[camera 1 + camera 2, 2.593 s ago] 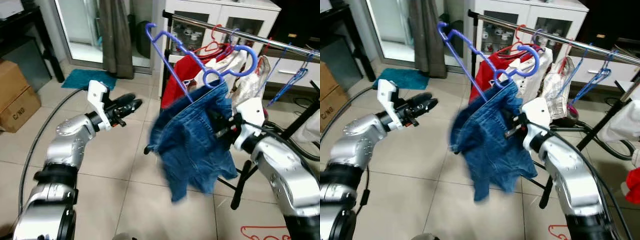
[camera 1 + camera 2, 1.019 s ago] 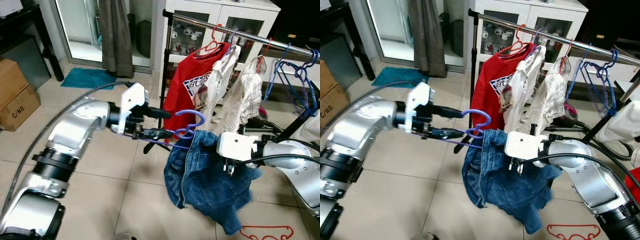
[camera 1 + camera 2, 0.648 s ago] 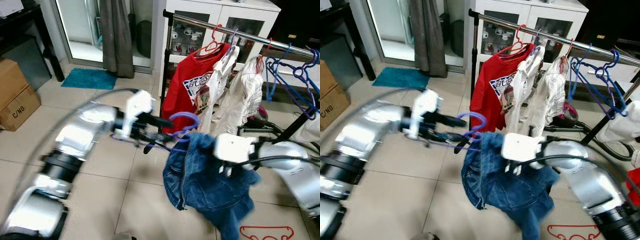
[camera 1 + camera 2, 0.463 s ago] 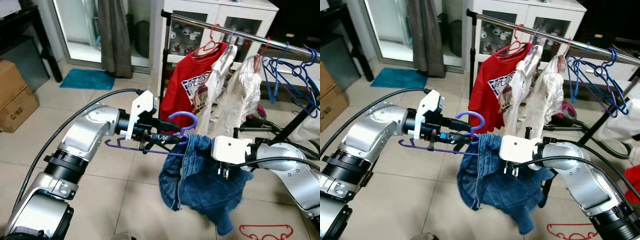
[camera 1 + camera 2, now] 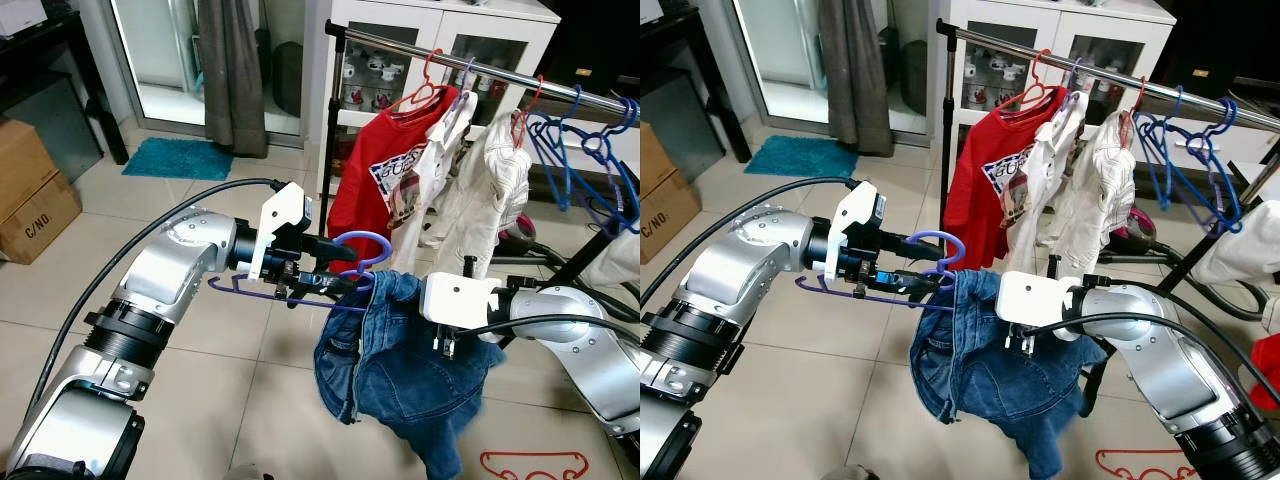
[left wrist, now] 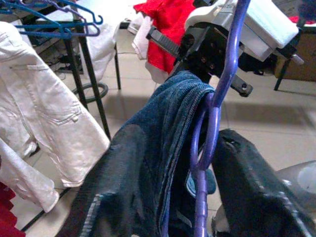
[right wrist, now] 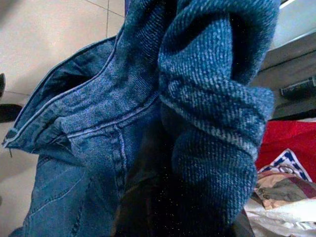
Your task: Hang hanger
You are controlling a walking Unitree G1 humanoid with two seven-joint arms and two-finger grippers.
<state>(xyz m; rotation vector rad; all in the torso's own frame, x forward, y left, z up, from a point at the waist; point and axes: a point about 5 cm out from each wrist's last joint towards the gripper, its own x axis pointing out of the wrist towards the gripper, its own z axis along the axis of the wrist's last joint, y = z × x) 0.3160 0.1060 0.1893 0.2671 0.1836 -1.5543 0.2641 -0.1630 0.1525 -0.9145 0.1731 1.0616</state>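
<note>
A purple plastic hanger [image 5: 352, 247] is held low, in front of the clothes rail [image 5: 470, 65], with blue jeans [image 5: 405, 370] draped over it and hanging down. My left gripper [image 5: 343, 265] is open around the hanger from the left, near its neck, its fingers [image 6: 249, 187] on either side of the hanger [image 6: 211, 118]. My right gripper [image 7: 158, 197] is buried in the bunched jeans [image 7: 207, 98] on the right side and is shut on the cloth. Its white wrist housing [image 5: 460, 297] sits right against the denim.
On the rail hang a red T-shirt [image 5: 385, 180], white garments [image 5: 490, 190] and several empty blue hangers [image 5: 590, 150]. A white cabinet [image 5: 440, 30] stands behind it. A red hanger [image 5: 530, 465] lies on the floor tiles, and cardboard boxes [image 5: 35, 200] sit at the left.
The hanger with jeans came down from beside the rail, where my right gripper held it up alone. My left gripper moved in and put its open fingers around it; the jeans now sag lower.
</note>
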